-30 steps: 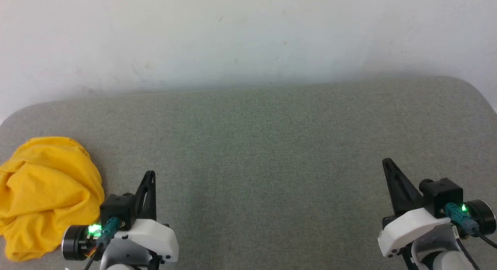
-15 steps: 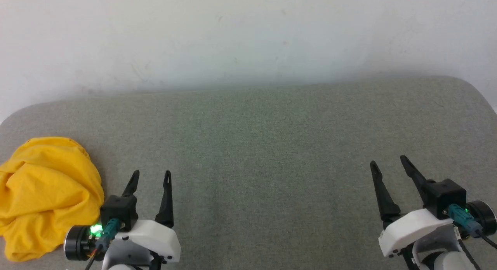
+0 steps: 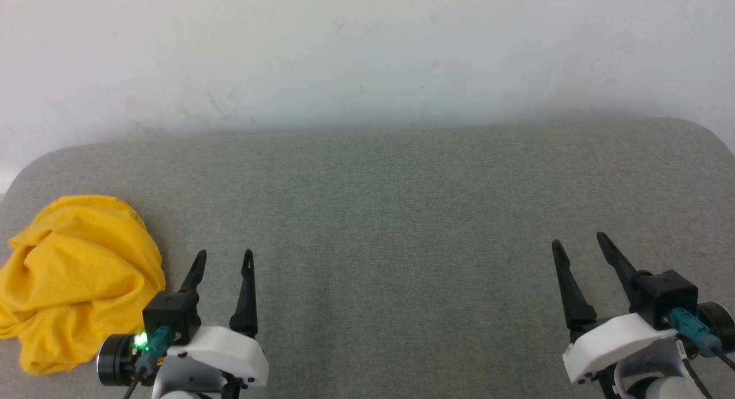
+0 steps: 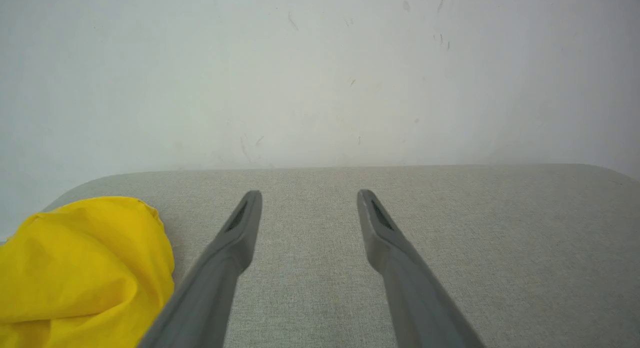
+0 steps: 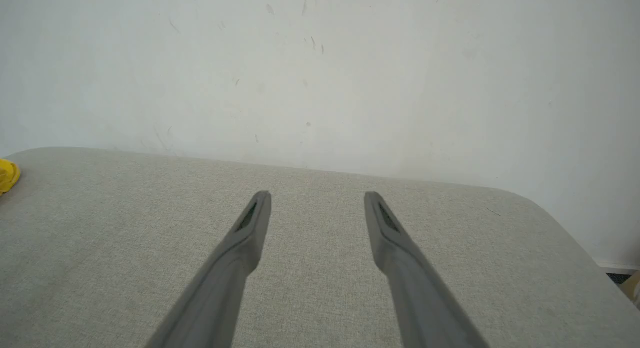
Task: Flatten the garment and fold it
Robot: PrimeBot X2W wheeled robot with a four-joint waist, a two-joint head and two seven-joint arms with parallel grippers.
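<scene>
Garment (image 3: 80, 278) lies crumpled in a yellow heap at the near left edge of the grey desk (image 3: 402, 215), just left of the left tool (image 3: 224, 253). The right tool (image 3: 578, 239) hovers well apart at near right. Both are released, fingers spread, grasping nothing.

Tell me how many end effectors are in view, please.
2, in the head view: the left end effector at lower left, open, beside the crumpled yellow garment; the right end effector at lower right, open.
</scene>
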